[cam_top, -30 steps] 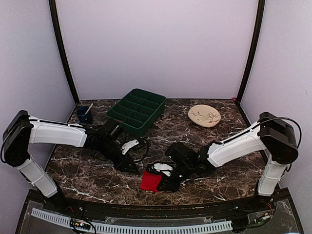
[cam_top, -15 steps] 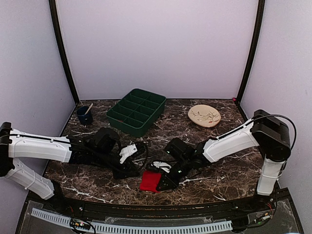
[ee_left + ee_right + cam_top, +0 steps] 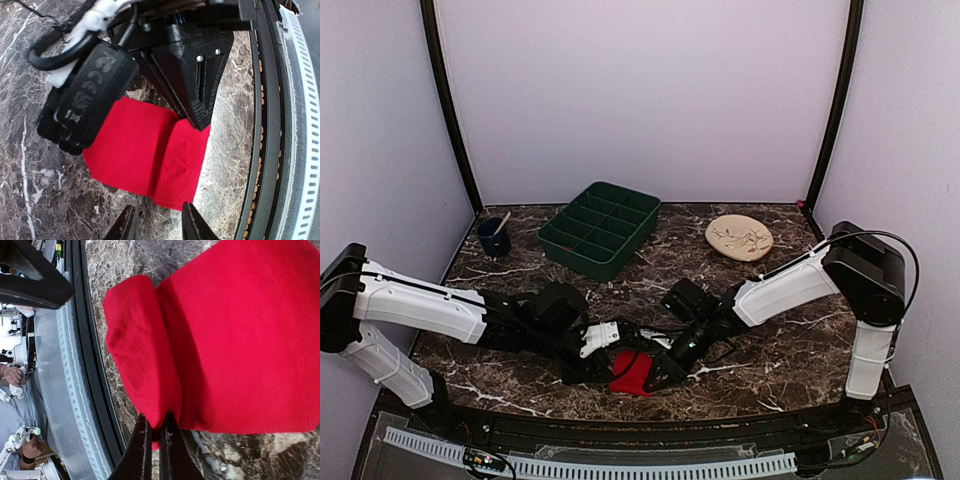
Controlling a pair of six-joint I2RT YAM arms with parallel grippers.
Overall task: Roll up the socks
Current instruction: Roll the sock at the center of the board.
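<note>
One bundle of bright red soft fabric socks [image 3: 632, 372] lay flat on the dark marbled stone table [image 3: 770, 350], near its front edge, one end turned over in a first fold; my right claw [image 3: 155, 432] stayed pinched tight on that fold's edge; my left claw [image 3: 159, 227], partly open and empty, had swung in from the left to just beside the socks; I judged the roll barely begun.

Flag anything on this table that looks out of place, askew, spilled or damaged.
Nothing looks spilled or damaged. The green tray sits skewed to the edges of the table. The socks lie close to the near edge, one end folded over, with the right gripper shut on that fold.
</note>
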